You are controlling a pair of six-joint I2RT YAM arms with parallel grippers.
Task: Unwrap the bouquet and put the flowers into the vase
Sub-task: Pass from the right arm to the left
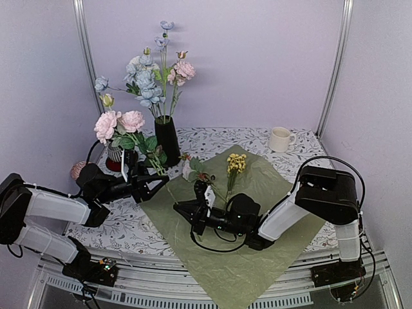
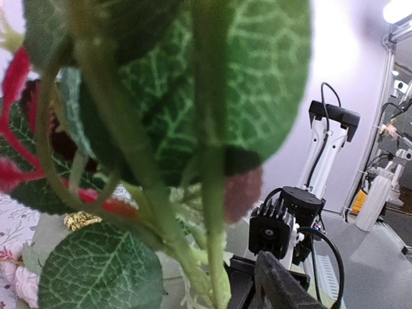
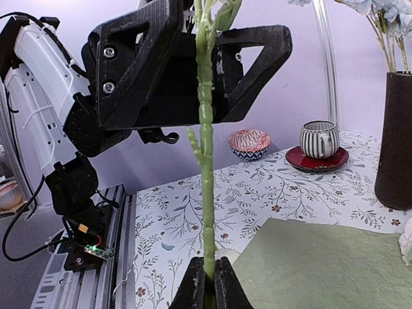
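A green flower stem (image 3: 205, 167) stands in my right gripper (image 3: 209, 286), which is shut on its lower end. The stem runs up between the fingers of my left gripper (image 3: 205, 61), which is open around it. From above, both grippers (image 1: 177, 207) (image 1: 162, 184) meet at the left edge of the olive-green wrap (image 1: 238, 244), spread flat. The stem's pink blooms (image 1: 132, 120) lean left of the black vase (image 1: 167, 140), which holds several blue and pink flowers. A yellow cluster (image 1: 236, 163) and a small pale bloom (image 1: 192, 168) lie on the wrap. Leaves (image 2: 180, 84) fill the left wrist view; one finger (image 2: 280, 286) shows.
A white mug (image 1: 280, 139) stands at the back right. A striped cup on a red saucer (image 3: 320, 140) sits to the left of the vase, with a small patterned bowl (image 3: 250, 143) beyond it. The table has a floral cloth (image 1: 129, 225), and frame posts rise at the back corners.
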